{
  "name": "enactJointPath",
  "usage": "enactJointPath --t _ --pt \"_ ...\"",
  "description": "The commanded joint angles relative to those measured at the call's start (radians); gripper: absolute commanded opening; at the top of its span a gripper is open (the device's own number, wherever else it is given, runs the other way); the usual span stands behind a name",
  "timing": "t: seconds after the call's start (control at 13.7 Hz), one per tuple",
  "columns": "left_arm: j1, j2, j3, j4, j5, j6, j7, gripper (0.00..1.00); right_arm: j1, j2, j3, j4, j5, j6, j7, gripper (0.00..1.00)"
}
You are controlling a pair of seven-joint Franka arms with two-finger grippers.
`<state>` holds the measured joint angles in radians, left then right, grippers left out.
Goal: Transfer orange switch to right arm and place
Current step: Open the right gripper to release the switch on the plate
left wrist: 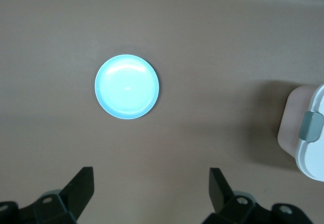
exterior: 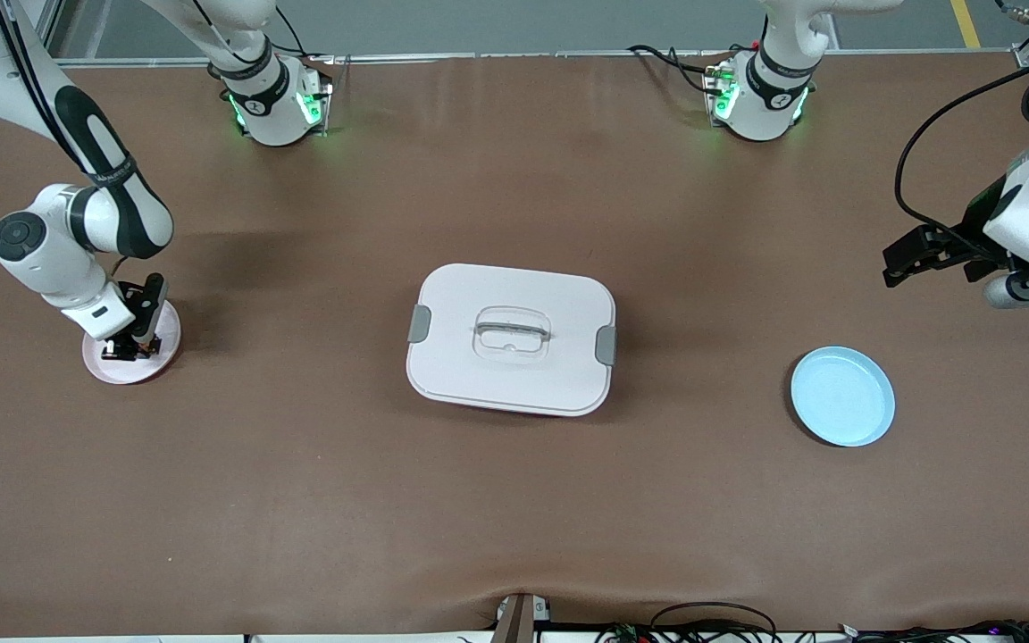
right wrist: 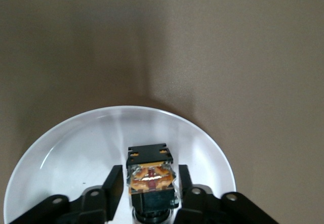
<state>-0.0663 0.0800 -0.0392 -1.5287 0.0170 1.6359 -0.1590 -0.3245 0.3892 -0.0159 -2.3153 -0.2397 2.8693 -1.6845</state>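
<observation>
The orange switch (right wrist: 150, 176), a small black block with orange marks, stands on a white plate (right wrist: 76, 148). My right gripper (right wrist: 150, 186) is low over that plate, one finger on each side of the switch with a thin gap at both sides, so it is open. In the front view the switch (exterior: 126, 345) and the right gripper (exterior: 132, 341) are on the plate (exterior: 121, 377) at the right arm's end of the table. My left gripper (exterior: 903, 263) is open and empty at the left arm's end, above bare table (left wrist: 152, 188).
A white lidded box (exterior: 511, 338) with grey clips lies at the table's middle; its corner shows in the left wrist view (left wrist: 309, 133). A light blue plate (exterior: 842, 396) lies near the left gripper, nearer the front camera, and also shows in the left wrist view (left wrist: 126, 86).
</observation>
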Motion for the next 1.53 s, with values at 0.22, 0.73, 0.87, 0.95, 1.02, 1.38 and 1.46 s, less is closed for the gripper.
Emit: enactJointPath --t 0.22,0.73,0.87,0.95,1.02,1.38,1.46 --pt "0.04 -0.057 -0.034 -0.076 -0.02 0.033 0.018 1.0 -0.014 -0.012 0.011 0.017 -0.026 -0.019 0.025 1.0" --pt "0.049 -0.078 -0.033 -0.125 -0.02 0.056 0.041 1.0 0.051 -0.062 0.014 0.019 -0.026 -0.139 0.334 1.0" --pt "0.046 -0.135 -0.034 -0.207 -0.02 0.119 0.042 1.0 0.076 -0.099 0.019 0.043 -0.024 -0.241 0.422 1.0" --pt "0.046 -0.141 -0.038 -0.218 -0.02 0.125 0.042 1.0 0.094 -0.121 0.02 0.066 -0.024 -0.319 0.461 1.0" --pt "0.048 -0.143 -0.042 -0.22 -0.02 0.125 0.042 1.0 0.114 -0.145 0.021 0.083 -0.024 -0.397 0.495 1.0" --pt "0.056 -0.103 -0.041 -0.147 -0.02 0.114 0.068 1.0 0.165 -0.271 0.022 0.143 0.011 -0.663 0.667 1.0" --pt "0.056 -0.085 -0.039 -0.122 -0.02 0.111 0.067 1.0 0.166 -0.285 0.022 0.155 0.052 -0.7 0.681 1.0"
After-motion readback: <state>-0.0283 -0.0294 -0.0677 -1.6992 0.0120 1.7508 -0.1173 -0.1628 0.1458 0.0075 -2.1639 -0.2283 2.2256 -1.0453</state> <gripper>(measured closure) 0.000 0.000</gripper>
